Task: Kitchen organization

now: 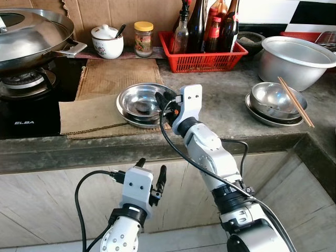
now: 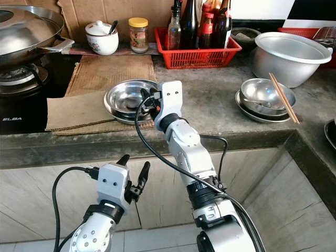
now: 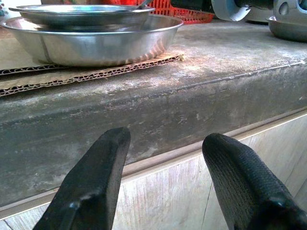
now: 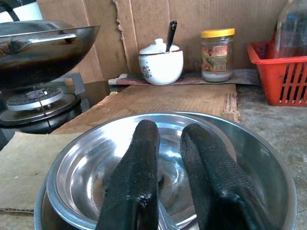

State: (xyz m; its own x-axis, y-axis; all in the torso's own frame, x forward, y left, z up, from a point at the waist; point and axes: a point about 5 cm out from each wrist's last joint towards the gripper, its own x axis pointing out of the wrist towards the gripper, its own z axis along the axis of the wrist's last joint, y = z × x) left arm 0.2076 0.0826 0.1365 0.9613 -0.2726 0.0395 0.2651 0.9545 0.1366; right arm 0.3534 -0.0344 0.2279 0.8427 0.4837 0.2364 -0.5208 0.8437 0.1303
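Right wrist view — the right gripper (image 4: 168, 167), fingers nearly together and holding nothing, hangs over the steel bowls (image 1: 140, 104); a bump could knock them off the counter (image 1: 231, 113).

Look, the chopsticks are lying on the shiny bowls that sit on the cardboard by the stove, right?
Not quite. The chopsticks lie across the steel bowls on the bare counter at the robot's right, beside the big pot. The bowls on the cardboard by the stove have the right gripper at them instead. The left eye view shows this.
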